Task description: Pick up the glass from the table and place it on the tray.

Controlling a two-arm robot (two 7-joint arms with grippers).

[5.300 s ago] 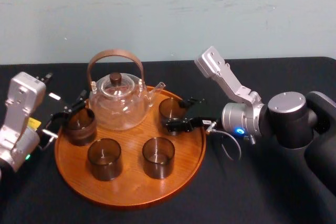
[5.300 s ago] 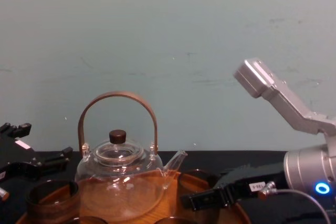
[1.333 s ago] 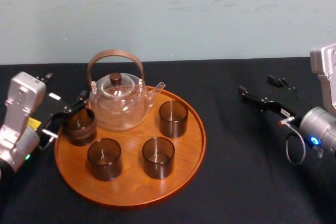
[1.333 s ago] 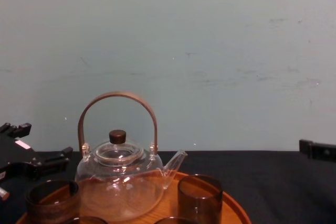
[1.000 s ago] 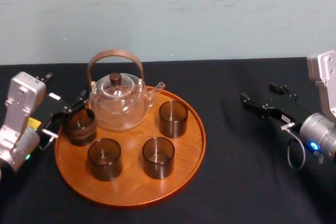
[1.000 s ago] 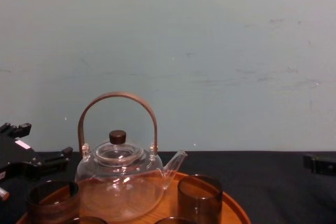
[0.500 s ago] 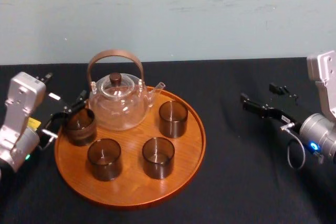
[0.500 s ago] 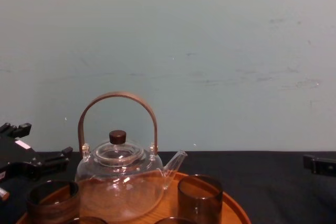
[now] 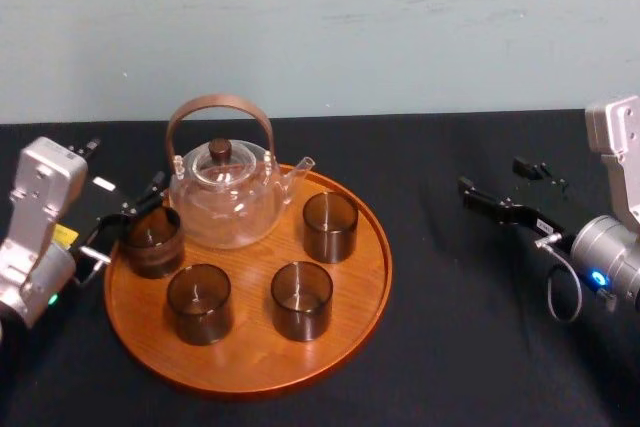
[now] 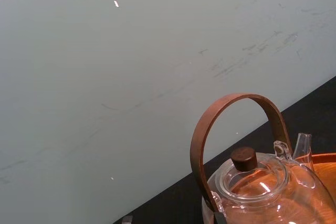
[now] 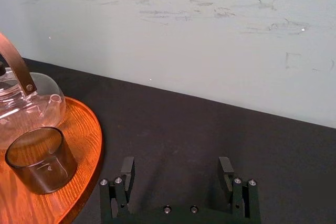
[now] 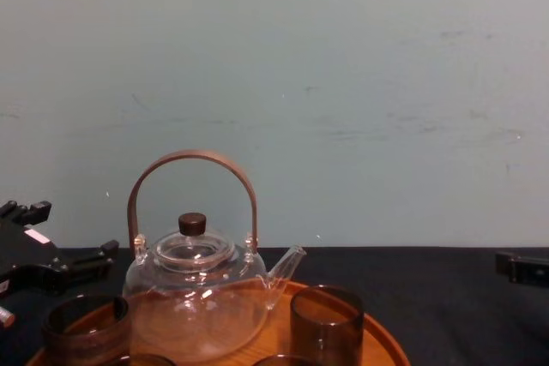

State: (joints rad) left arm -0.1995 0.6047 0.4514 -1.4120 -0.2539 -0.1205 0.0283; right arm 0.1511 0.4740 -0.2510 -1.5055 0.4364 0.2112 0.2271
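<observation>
The bench (image 9: 455,347), covered in black cloth, runs the whole width of the scene in front of a pale wall (image 9: 400,27). On its left half sits the round orange-brown tray (image 9: 250,357), and everything breakable stands inside its rim. The glass teapot (image 9: 225,202) with its arched brown handle and dark knob is at the back of the tray, spout pointing to the right. Four smoky glasses stand upright around it: the back-right glass (image 9: 330,227) just beside the spout, the front-right glass (image 9: 301,300) and the front-left glass (image 9: 199,303) side by side nearer the robot, and the left glass (image 9: 153,241) at the tray's left edge. No glass stands on the bare cloth. The right claw (image 9: 492,179) hangs over the bare bench well to the right of the tray, its two fingers wide apart with nothing between them, as the right wrist view shows plainly. The left claw (image 9: 128,222) sits at the tray's left rim with its fingers spread, close against the left glass; whether they touch it I cannot tell.
</observation>
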